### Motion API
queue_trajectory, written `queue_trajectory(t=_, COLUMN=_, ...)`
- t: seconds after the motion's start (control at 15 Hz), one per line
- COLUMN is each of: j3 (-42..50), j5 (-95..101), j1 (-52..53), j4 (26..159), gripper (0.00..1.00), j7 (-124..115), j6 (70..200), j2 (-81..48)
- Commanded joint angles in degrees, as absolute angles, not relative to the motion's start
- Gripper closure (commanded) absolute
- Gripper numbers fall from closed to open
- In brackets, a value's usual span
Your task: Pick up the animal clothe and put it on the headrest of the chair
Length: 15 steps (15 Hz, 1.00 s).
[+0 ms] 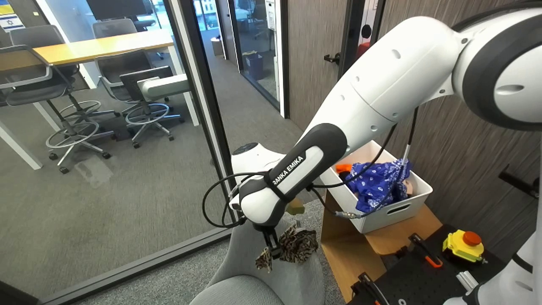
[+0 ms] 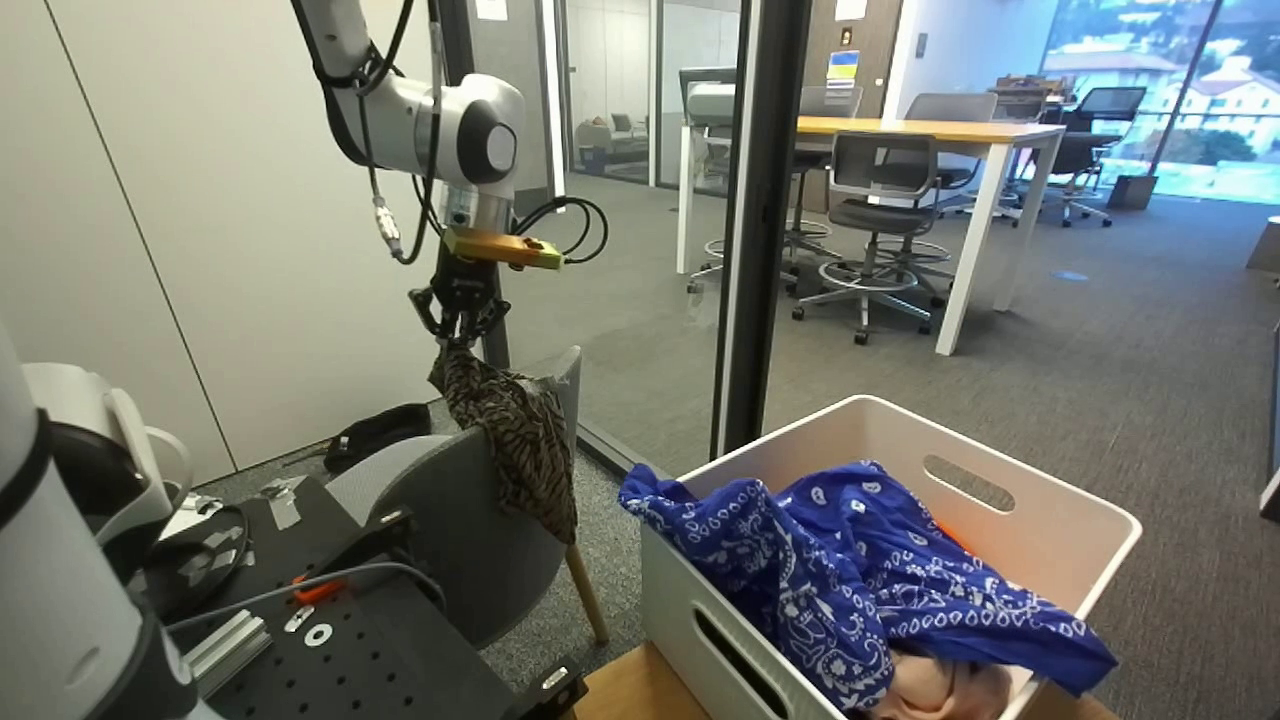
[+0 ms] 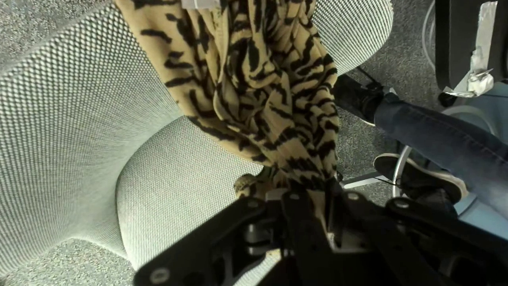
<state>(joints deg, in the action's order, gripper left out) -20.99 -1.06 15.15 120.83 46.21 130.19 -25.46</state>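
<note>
The animal-print cloth, tan with black stripes, shows in both exterior views [image 1: 298,245] [image 2: 525,440] and fills the upper middle of the wrist view [image 3: 262,91]. It hangs over the top edge of the grey chair's backrest [image 1: 243,248], with much of it down the back side in an exterior view where the chair [image 2: 430,530] is seen from behind. My gripper [image 1: 274,253] is shut on one end of the cloth, just above the seat side of the chair. The gripper also shows in an exterior view [image 2: 458,340] and the wrist view [image 3: 307,194]. Its fingertips are partly hidden by cloth.
A white box [image 2: 700,630] with a blue bandana [image 2: 800,570] stands on a wooden shelf [image 1: 406,233] beside the chair. A black perforated table [image 2: 340,660] is near the robot base. A glass wall frame [image 2: 765,240] stands behind the chair. A person's leg [image 3: 436,131] shows.
</note>
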Motion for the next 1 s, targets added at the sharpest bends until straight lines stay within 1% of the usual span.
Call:
queue_trajectory(t=0.0, j3=-21.93, j5=-2.0, j1=14.41, j4=119.3, gripper=0.52, j7=45.96, j6=129.19, j2=-25.66)
queue_trajectory(t=0.07, j3=-21.95, j5=-1.95, j1=14.45, j4=119.39, gripper=0.43, j7=45.87, j6=129.24, j2=-25.33)
queue_trajectory(t=0.2, j3=-21.92, j5=-1.82, j1=14.53, j4=119.66, gripper=0.3, j7=45.54, j6=129.24, j2=-24.64)
queue_trajectory(t=0.4, j3=-21.09, j5=-1.14, j1=14.76, j4=120.45, gripper=0.06, j7=42.82, j6=127.99, j2=-22.54)
queue_trajectory(t=0.47, j3=-20.43, j5=-0.7, j1=14.87, j4=121.24, gripper=0.01, j7=40.44, j6=127.18, j2=-20.96)
queue_trajectory(t=0.67, j3=-18.93, j5=-0.49, j1=14.45, j4=124.12, gripper=0.0, j7=32.18, j6=123.91, j2=-14.32)
queue_trajectory(t=0.93, j3=-17.47, j5=-0.95, j1=13.05, j4=130.31, gripper=0.0, j7=23.91, j6=119.98, j2=-1.29)
